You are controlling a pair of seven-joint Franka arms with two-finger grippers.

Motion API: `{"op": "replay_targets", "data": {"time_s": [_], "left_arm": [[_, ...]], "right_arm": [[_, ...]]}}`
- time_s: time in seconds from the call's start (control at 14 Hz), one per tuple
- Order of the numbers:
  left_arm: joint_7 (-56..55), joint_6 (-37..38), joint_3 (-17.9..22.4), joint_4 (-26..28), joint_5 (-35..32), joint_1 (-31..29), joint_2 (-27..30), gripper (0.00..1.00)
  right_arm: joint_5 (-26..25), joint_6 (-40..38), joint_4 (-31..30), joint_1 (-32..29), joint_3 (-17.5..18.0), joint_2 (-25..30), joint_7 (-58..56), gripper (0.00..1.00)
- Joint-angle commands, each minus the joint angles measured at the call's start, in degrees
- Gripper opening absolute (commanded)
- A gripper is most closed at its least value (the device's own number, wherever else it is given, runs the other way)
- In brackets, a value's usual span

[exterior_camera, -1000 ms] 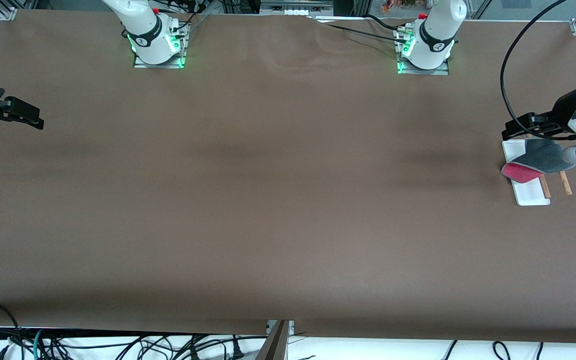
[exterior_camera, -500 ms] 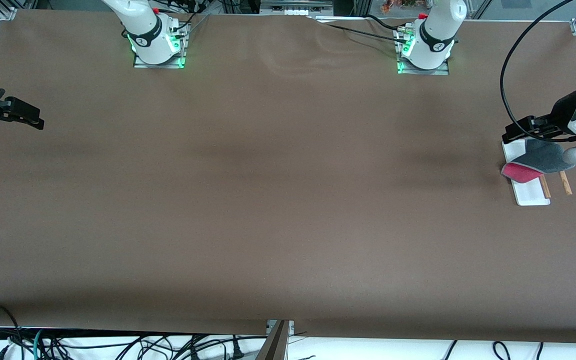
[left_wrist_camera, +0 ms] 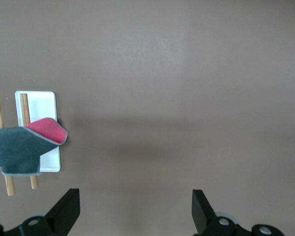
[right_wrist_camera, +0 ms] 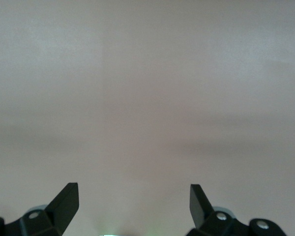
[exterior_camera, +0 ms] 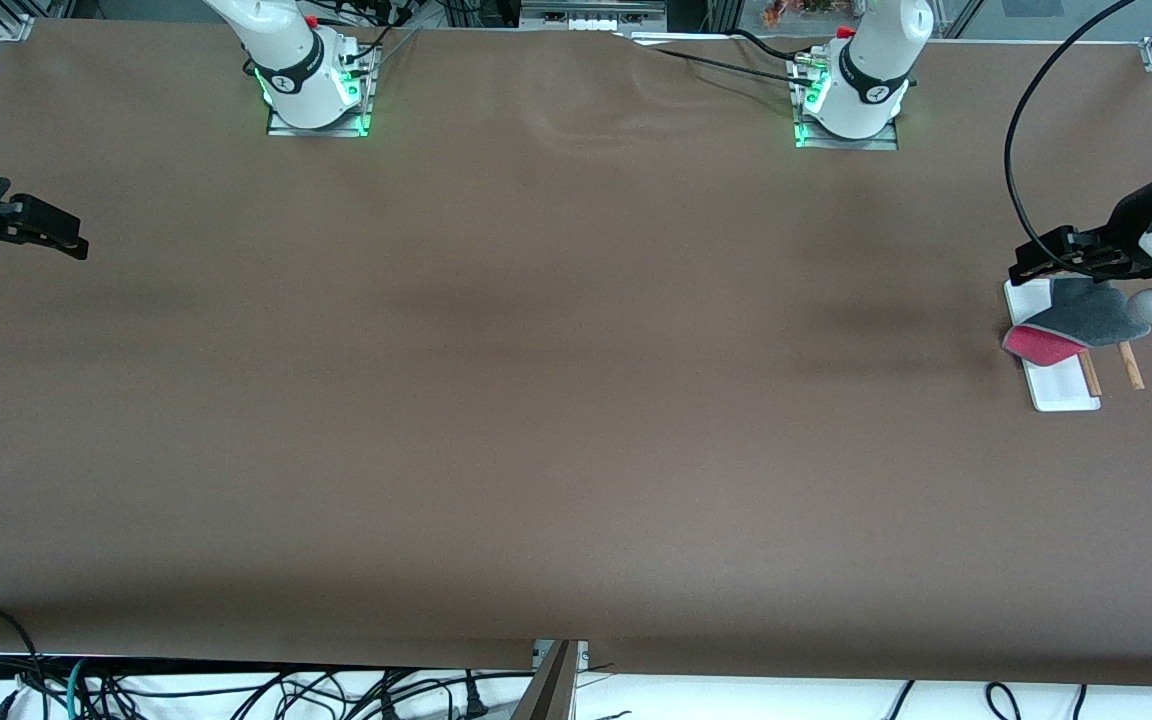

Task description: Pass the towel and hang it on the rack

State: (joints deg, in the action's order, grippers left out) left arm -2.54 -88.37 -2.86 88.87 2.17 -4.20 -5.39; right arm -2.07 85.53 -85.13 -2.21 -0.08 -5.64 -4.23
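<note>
**Towel on rack, both my fingers empty**

Front view: towel (exterior_camera: 1076,315) lies draped over the rack (exterior_camera: 1064,390) at the left arm's end of the desk (exterior_camera: 556,400), grey side up w/ a pink corner folded out over the white base. Rod ends poke out on the side nearer the front cam. My left fingers (exterior_camera: 1026,268) hang over the rack's end toward the arm bases, spread wide, holding nothing. My right fingers (exterior_camera: 71,243) wait over the right arm's end of the desk, also spread, empty.

Left wrist view: left fingers (left_wrist_camera: 135,209) apart, bare desk between them; towel (left_wrist_camera: 19,147) across both rods of the rack (left_wrist_camera: 39,105), grey part sagging.

Right wrist view: right fingers (right_wrist_camera: 133,204) apart, only desk below.

Handling, my guess: light, soft, floppy cloth, not fragile, could slide off smooth rods. If re-hanging is needed, I'd pinch the pink corner or trimmed edge.
</note>
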Motion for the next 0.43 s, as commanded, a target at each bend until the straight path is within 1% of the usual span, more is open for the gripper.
{"op": "replay_targets", "data": {"time_s": [0.0, 0.14, 0.36], "left_arm": [[2.36, -0.58, 0.14, -0.79, -0.77, -0.19, 0.21, 1.0], [2.54, -0.31, 0.05, -1.77, 0.72, -0.89, -0.05, 1.0], [2.98, -0.22, -0.12, -1.77, 0.38, -0.81, -0.05, 1.0]], "right_arm": [[0.92, 0.34, -0.12, 0.1, -0.45, 0.19, -0.78, 1.0], [0.92, 0.34, -0.12, 0.1, -0.45, 0.19, -0.78, 1.0], [0.92, 0.34, -0.03, 0.1, -0.45, 0.02, -0.78, 1.0]]}}
